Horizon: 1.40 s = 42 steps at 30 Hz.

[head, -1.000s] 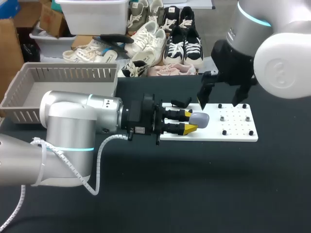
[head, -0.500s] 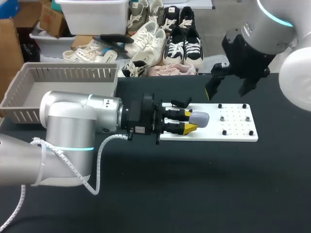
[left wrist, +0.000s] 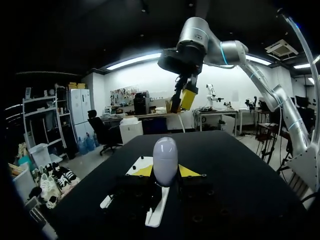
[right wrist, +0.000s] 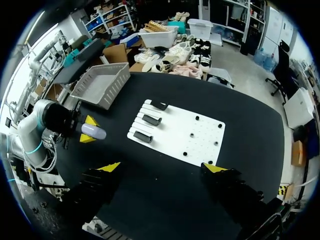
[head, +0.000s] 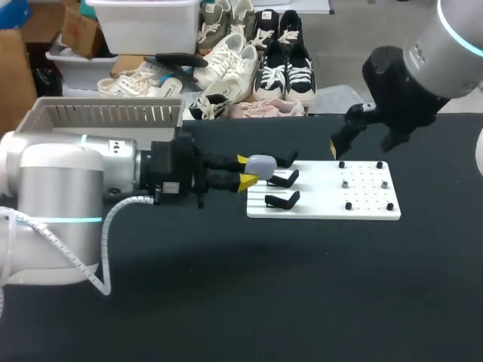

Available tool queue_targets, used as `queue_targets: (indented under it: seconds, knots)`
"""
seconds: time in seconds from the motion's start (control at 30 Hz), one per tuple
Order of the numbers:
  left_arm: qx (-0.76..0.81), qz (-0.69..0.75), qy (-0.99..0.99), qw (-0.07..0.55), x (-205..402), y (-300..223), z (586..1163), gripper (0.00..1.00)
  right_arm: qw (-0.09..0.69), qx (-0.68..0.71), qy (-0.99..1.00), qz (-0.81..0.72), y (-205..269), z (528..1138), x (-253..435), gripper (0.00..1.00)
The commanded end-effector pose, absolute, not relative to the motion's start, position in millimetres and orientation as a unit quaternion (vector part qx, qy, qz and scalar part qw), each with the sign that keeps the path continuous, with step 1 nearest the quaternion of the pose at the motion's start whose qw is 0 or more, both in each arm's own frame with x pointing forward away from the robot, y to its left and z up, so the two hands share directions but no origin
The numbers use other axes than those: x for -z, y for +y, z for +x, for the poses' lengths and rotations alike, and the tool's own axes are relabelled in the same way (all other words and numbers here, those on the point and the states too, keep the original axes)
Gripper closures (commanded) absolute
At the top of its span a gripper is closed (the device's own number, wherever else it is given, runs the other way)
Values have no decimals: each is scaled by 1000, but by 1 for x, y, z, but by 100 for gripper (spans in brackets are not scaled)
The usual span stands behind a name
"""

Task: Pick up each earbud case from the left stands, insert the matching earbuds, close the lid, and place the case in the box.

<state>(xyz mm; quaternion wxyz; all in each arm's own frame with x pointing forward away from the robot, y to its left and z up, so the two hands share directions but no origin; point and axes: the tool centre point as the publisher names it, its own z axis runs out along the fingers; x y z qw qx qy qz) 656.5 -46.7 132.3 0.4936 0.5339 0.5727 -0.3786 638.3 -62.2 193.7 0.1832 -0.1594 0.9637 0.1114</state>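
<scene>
A pale grey earbud case point(head: 262, 164), lid closed, is held above the black table just left of the white board point(head: 324, 205); my left gripper point(head: 245, 170) is shut on it from both sides. In the left wrist view the case point(left wrist: 165, 160) stands upright between the yellow tips, with the board point(left wrist: 156, 216) below it. Three black stands point(head: 281, 179) on the board's left part carry nothing. My right gripper point(head: 362, 145) hangs open, high over the board's far edge, and holds nothing. From the right wrist, my right gripper point(right wrist: 163, 167) looks down on the board point(right wrist: 172, 132) and the case point(right wrist: 93, 132).
A grey slatted basket point(head: 98, 121) stands at the table's far left, and the basket point(right wrist: 100, 85) also shows beyond the left gripper in the right wrist view. Several small pegs point(head: 346, 183) dot the board's right half. The dark table point(head: 302, 286) spreads toward the front.
My left gripper has drawn back to the left with the case, off the board's stands. The right arm has lifted and swung toward the back right.
</scene>
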Motion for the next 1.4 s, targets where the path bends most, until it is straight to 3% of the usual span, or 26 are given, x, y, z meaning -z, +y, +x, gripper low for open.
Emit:
queue_targets:
  seconds: [0.03, 0.53, 1.07, 1.13, 1.17, 1.4]
  knots:
    - [310, 484, 619, 535, -156, 9, 655, 100, 192, -110, 963, -156, -63, 635, -193, 0]
    - [173, 418, 734, 507, -163, 104, 752, 100, 192, -110, 963, -156, -63, 635, -193, 0]
    - [199, 376, 774, 469, -122, 173, 834, 100, 192, -110, 963, -156, -63, 635, -193, 0]
    - [200, 377, 775, 465, -120, 178, 837, 63, 192, -110, 963, -156, -63, 635, -193, 0]
    - [202, 381, 776, 461, -120, 180, 838, 0, 192, -110, 963, -156, -63, 635, -193, 0]
    - [202, 409, 754, 472, -143, 188, 824, 0, 192, -110, 963, -156, -63, 635, -193, 0]
